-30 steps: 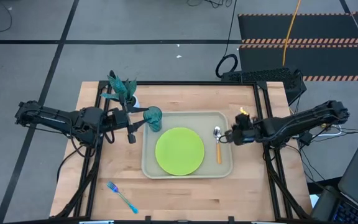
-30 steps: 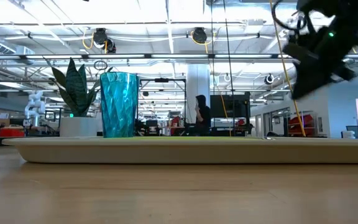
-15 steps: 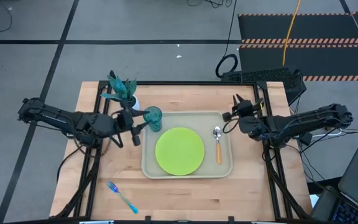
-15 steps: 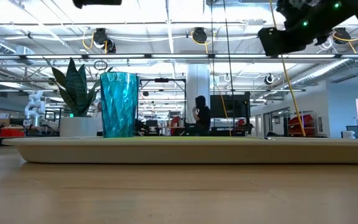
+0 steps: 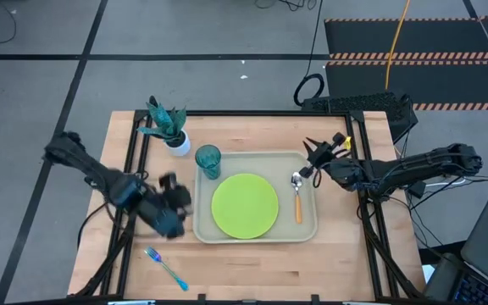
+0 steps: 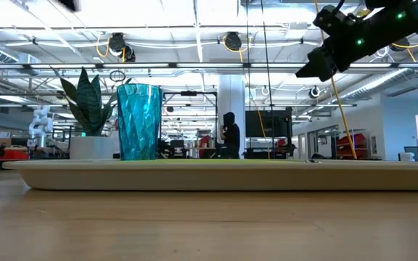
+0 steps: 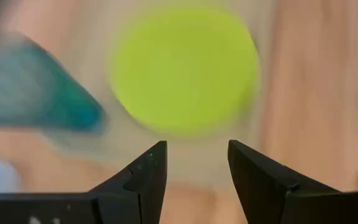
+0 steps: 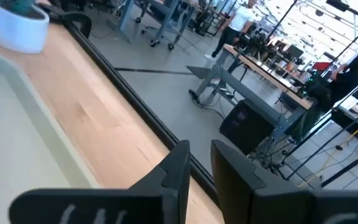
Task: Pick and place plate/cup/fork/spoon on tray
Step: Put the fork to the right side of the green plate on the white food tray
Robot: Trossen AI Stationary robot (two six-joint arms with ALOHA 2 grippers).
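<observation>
we see the flat lime-green plate [image 5: 245, 205], ribbed teal tumbler [image 5: 207, 160] and orange-handled spoon [image 5: 296, 196] on the beige rimmed tray [image 5: 312, 230]; the blue-handled fork [image 5: 166, 268] lies on the wooden table [image 5: 252, 267]. left gripper [image 5: 179, 206] spread, empty; right gripper [image 5: 312, 151] narrowed, empty, raised.

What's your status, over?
Left gripper open, empty, above the table left of the tray. Right gripper raised by the tray's far right corner, holding nothing visible. Fork alone off tray, path clear.

Plate [image 5: 245, 205], cup [image 5: 207, 160], spoon [image 5: 296, 195] on tray [image 5: 201, 227], fork [image 5: 165, 267] off-tray
</observation>
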